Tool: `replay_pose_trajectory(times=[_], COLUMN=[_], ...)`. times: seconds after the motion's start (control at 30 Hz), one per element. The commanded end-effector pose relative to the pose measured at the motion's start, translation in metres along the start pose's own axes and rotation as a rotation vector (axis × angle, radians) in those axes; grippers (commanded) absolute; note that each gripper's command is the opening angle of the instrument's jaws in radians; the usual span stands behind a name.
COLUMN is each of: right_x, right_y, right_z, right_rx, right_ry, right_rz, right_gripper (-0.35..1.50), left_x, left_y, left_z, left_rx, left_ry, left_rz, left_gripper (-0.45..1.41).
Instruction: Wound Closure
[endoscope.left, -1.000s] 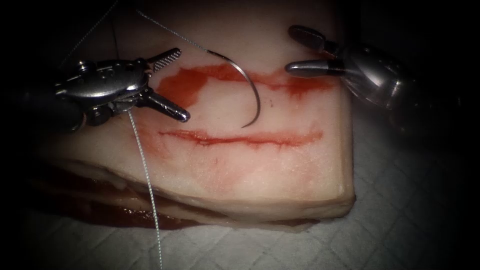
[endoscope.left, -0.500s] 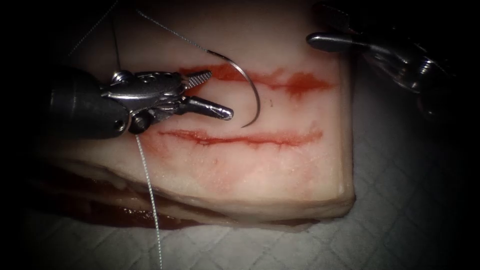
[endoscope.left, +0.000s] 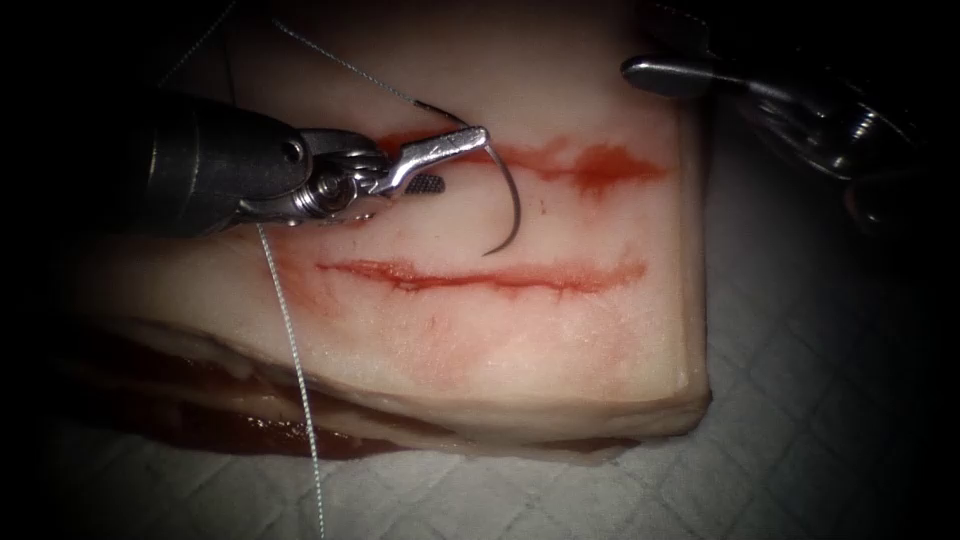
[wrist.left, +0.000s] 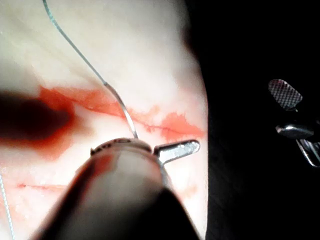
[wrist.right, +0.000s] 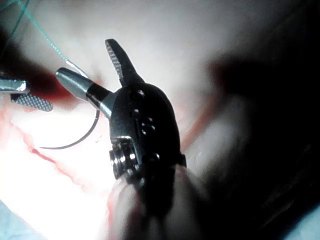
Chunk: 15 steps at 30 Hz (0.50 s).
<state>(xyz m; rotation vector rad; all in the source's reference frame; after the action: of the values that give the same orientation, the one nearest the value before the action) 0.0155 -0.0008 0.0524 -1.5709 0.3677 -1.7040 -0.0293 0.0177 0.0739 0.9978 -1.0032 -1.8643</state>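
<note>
The curved needle (endoscope.left: 510, 190) lies loose on top of the tissue (endoscope.left: 560, 330), not in it, with its point just above the long red cut (endoscope.left: 480, 275). My left tool (endoscope.left: 461, 160) stands open at the needle's rear part near the thread end, its upper jaw tip over the needle. It holds nothing. My right tool (wrist.right: 85, 59) is open and empty, off the tissue's far right edge (endoscope.left: 690, 75). Thread (endoscope.left: 340, 62) runs from the needle's rear up and left. A second strand (endoscope.left: 295, 360) hangs down over the tissue's front. The needle (wrist.right: 80, 140) also curves beside the left tool (wrist.right: 22, 94).
A smear of red fluid (endoscope.left: 590, 165) runs across the tissue behind the needle. White quilted cloth (endoscope.left: 800, 400) lies under and around the tissue. Dark red flesh shows at the tissue's front left side (endoscope.left: 250, 425).
My left tool has moved right and up to the needle's rear part, with its wrist turned. My right tool has drawn back to the upper right. The needle has stayed in place.
</note>
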Motion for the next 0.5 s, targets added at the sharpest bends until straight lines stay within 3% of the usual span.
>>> replay_pose_trajectory(times=[0.03,0.13,0.2,0.37,0.5], right_x=[0.0003,0.0004,0.0004,0.0002,0.0003], right_y=[-0.0001,0.0,0.0001,0.0003,0.0005], right_z=[0.001,0.001,0.001,0.0011,0.0012], right_rx=[-0.004,-0.007,-0.007,-0.006,-0.008], right_ry=[-0.003,-0.003,-0.003,-0.003,-0.003], right_rz=[-0.002,-0.002,-0.002,-0.001,-0.001], right_gripper=[1.28,1.28,1.28,1.27,1.27], left_x=[0.0,0.0,-0.0003,-0.0005,-0.0001], left_y=[0.0006,0.0021,0.0023,0.0023,0.002], left_z=[0.0007,0.0011,0.0011,0.0012,0.0014], left_rx=[-0.016,-0.086,-0.084,-0.077,-0.072], left_ry=[0.003,0.068,0.141,0.225,0.255], left_rz=[-0.004,0.012,0.008,-0.063,-0.062], left_gripper=[0.68,0.42,0.37,0.49,0.47])
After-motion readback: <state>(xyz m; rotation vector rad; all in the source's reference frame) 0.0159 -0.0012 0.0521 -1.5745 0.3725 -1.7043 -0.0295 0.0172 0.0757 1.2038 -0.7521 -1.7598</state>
